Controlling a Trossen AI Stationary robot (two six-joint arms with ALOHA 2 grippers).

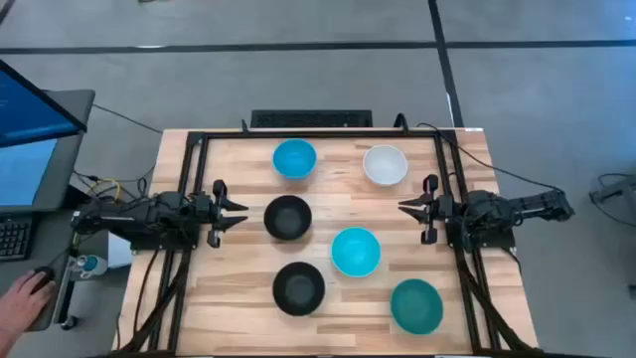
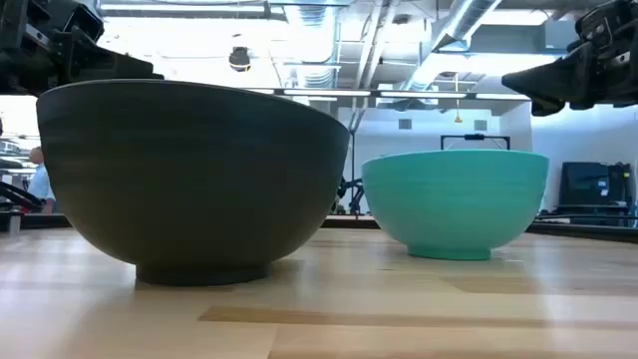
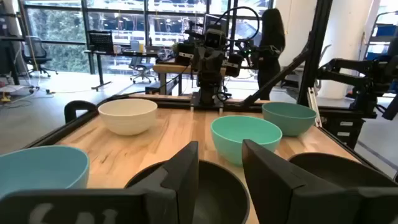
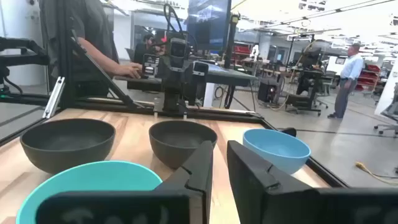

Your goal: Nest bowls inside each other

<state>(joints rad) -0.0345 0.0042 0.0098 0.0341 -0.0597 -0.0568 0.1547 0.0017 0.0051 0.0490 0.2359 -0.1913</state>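
Observation:
Six bowls stand upright on their bases, apart, on the wooden table (image 1: 229,298). A light blue bowl (image 1: 294,157) and a white bowl (image 1: 385,165) are at the far side. One black bowl (image 1: 287,217) and a second light blue bowl (image 1: 355,251) are in the middle. Another black bowl (image 1: 298,287) and a teal bowl (image 1: 415,304) are near the front. My left gripper (image 1: 244,213) hovers open just left of the middle black bowl (image 3: 186,186). My right gripper (image 1: 401,207) hovers at the right, a narrow gap between its fingers (image 4: 205,168).
A black frame (image 1: 318,136) runs round the table's far and side edges. A monitor (image 1: 30,109) stands off the table's left, where a person's hand (image 1: 20,293) rests on a mouse. People (image 4: 87,37) stand in the room beyond.

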